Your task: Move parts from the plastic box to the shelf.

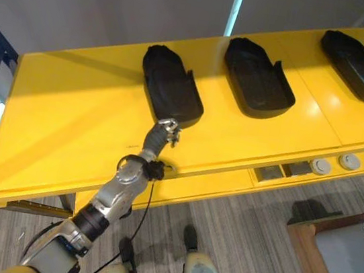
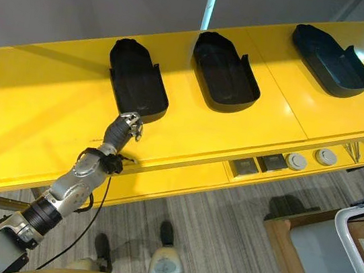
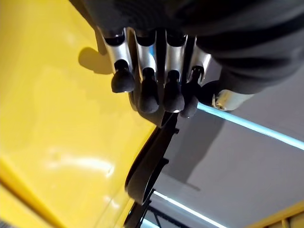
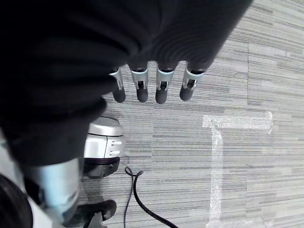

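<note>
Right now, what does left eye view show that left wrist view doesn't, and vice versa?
Left eye view alone: the open insides of three black moulded plastic parts in a row, the middle one and the right one among them. Left wrist view alone: the dark fingertips close up, curled. Both: the left robot hand at the leftmost part on the yellow shelf.

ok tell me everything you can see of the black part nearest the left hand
The nearest black part is a matte, plastic-looking shallow tray with a rounded far end, raised side walls and a notch in one wall. It lies flat on the yellow shelf, leftmost of three alike. The left hand reaches its near end, fingers curled; contact is unclear.
</note>
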Tool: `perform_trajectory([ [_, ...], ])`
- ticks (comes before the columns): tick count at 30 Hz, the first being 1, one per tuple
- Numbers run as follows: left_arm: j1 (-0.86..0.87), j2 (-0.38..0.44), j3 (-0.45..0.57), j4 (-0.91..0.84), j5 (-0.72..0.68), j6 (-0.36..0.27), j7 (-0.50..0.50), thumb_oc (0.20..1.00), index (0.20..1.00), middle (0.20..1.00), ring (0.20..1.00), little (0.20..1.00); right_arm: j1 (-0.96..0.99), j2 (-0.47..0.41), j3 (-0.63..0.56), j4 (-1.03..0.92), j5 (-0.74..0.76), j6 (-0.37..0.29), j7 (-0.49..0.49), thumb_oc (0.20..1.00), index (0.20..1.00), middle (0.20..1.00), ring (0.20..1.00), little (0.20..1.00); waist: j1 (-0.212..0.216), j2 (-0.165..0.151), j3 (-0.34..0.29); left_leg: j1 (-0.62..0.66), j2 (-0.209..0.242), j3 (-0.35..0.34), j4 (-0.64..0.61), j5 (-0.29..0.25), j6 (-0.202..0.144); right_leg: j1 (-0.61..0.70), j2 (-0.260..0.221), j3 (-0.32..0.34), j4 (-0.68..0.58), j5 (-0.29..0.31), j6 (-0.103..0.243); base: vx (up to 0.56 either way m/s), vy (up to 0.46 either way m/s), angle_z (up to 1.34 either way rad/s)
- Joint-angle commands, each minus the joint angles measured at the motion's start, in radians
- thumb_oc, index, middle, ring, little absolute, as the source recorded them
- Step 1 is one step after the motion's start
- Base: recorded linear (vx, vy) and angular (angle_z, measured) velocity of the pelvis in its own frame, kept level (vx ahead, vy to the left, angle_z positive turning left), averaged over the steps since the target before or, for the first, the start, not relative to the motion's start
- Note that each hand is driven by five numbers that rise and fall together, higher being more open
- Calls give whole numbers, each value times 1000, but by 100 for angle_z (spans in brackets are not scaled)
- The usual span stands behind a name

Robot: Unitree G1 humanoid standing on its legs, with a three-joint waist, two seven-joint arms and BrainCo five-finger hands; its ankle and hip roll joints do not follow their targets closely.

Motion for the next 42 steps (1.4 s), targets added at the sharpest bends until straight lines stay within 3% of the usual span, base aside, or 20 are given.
perform_trajectory([
  [1,-109,-35,21,94,-2,-57,82,200,200,200,200,200,-35,-21,22,22,-9,26,-19,1000,1000,1000,1000,1000,-15,10,21,30,5,19,1,-16,5,-1,-8,24,4,11,12,0,0,0],
  [6,-98,-43,60,102,-17,-92,111,200,200,200,200,200,-32,-13,19,19,-16,33,-23,1000,1000,1000,1000,1000,-11,8,22,38,9,19,1,-16,3,9,-4,21,4,6,10,8,-6,-3],
  [10,-80,-29,78,80,-14,-101,69,200,200,200,200,200,-25,-6,9,24,-15,31,-27,1000,1000,1000,1000,1000,1,7,12,47,12,17,1,-20,2,23,-3,12,4,-2,10,1,-8,1],
  [15,-4,33,73,-47,121,-107,34,200,200,200,200,200,-22,5,-26,54,17,22,-33,1000,1000,1000,1000,1000,39,9,-17,62,14,7,1,-27,0,50,-3,-11,4,-11,9,-4,-28,3],
  [17,142,106,71,-143,283,-213,113,200,200,200,200,200,-29,20,-51,81,72,16,-40,1000,1000,1000,1000,1000,96,3,-48,79,15,-7,1,-35,-2,85,-7,-49,4,-25,3,-79,-34,24],
  [18,162,116,74,-149,324,-225,141,200,200,200,200,200,-30,22,-53,85,79,13,-40,1000,1000,1000,1000,1000,105,2,-52,81,15,-9,1,-36,-2,90,-7,-55,4,-28,3,-92,-30,24],
  [19,218,145,79,-154,396,-264,160,357,357,357,357,357,-32,26,-61,93,96,12,-39,1000,1000,1000,1000,1000,125,-2,-61,85,15,-13,1,-37,-2,103,-9,-69,4,-33,2,-66,-23,29],
  [21,271,172,84,-146,477,-292,193,523,523,523,523,523,-36,31,-66,100,116,12,-38,1000,1000,1000,1000,1000,148,-8,-70,89,15,-18,1,-36,-3,116,-11,-85,4,-35,0,-72,-31,31],
  [22,320,196,97,-139,497,-297,221,526,526,526,526,526,-41,35,-68,107,123,11,-33,1000,1000,1000,1000,1000,171,-13,-77,93,15,-25,1,-34,-3,127,-12,-102,4,-38,-1,-99,-31,22],
  [23,361,223,103,-122,537,-306,235,523,523,523,523,523,-48,35,-71,114,119,12,-28,1000,1000,1000,1000,1000,193,-16,-84,94,14,-32,1,-34,-2,137,-13,-115,4,-41,-2,-107,-32,30],
  [26,441,283,96,-15,721,-319,289,391,391,391,391,391,-84,28,-73,147,99,24,-8,1000,1000,1000,1000,1000,247,-24,-97,105,10,-60,1,-31,-1,166,-10,-151,4,-46,-6,-69,-20,43],
  [29,482,277,81,96,747,-329,321,388,388,388,388,388,-110,29,-65,173,121,18,-6,1000,1000,1000,1000,1000,271,-27,-105,108,6,-77,1,-31,-1,179,-7,-165,4,-50,-6,-46,-10,24],
  [30,507,261,72,147,767,-335,340,344,344,344,344,344,-127,29,-70,182,122,18,4,1000,1000,1000,1000,1000,285,-29,-107,106,6,-87,1,-29,-2,182,-5,-170,4,-51,-8,-58,-29,19],
  [32,558,198,75,298,691,-317,438,200,200,200,200,200,-149,33,-74,196,129,21,13,1000,1000,1000,1000,1000,309,-32,-109,104,5,-105,1,-27,-4,186,-3,-185,4,-53,-7,-62,-34,30],
  [34,571,148,101,414,656,-336,448,200,200,200,200,200,-149,41,-71,206,143,17,9,1000,1000,1000,1000,1000,315,-35,-112,102,4,-111,1,-24,-5,186,-4,-193,4,-51,-6,-42,-30,20],
  [36,578,112,127,489,592,-299,428,200,200,200,200,200,-146,47,-68,210,170,16,0,1000,1000,1000,1000,1000,319,-38,-112,99,3,-118,1,-21,-6,183,-5,-199,4,-49,-4,-44,-38,12],
  [37,585,73,161,584,525,-274,340,351,351,351,351,351,-143,53,-73,214,184,15,-8,1000,1000,1000,1000,1000,321,-40,-111,95,3,-122,1,-18,-7,181,-7,-204,4,-45,-1,-50,-34,20],
  [38,586,49,183,634,505,-239,314,1000,1000,1000,1000,1000,-142,56,-76,217,189,13,-14,1000,1000,1000,1000,1000,322,-40,-111,93,3,-125,1,-15,-8,179,-8,-207,4,-43,0,-51,-23,24],
  [40,586,3,233,810,470,-257,256,1000,1000,1000,1000,1000,-143,51,-96,228,150,22,-2,1000,1000,1000,1000,1000,317,-42,-114,91,3,-126,1,-13,-8,175,-10,-207,4,-41,2,-27,11,16],
  [42,579,-9,264,861,444,-256,260,1000,1000,1000,1000,1000,-143,49,-100,233,135,27,4,1000,1000,1000,1000,1000,315,-42,-115,90,3,-126,1,-12,-8,173,-11,-206,4,-38,4,-4,13,3],
])
